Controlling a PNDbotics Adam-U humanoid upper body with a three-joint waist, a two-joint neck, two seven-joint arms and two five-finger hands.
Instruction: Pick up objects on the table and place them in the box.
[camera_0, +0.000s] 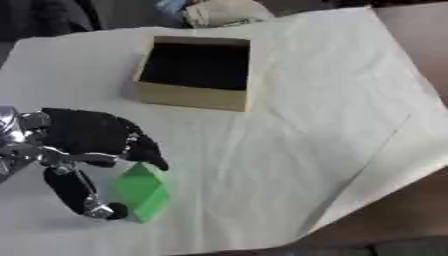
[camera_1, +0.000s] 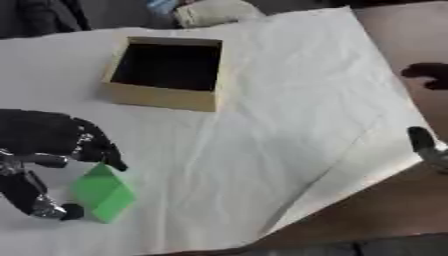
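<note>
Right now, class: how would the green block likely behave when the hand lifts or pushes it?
The green block shows flat faces and crisp edges, so it probably stays stiff and slides rather than rolls. It looks small beside the left robot hand, whose fingers and thumb flank it, so it is likely light, though smooth faces might slip.

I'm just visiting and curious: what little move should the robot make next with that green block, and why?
Probably close the left hand on the green block and lift it. Fingers and thumb already bracket the block, which lies on the white paper-covered table, apart from the open cardboard box farther back. Whether the hand grips it yet is unclear. The right hand sits idle at the right edge.
</note>
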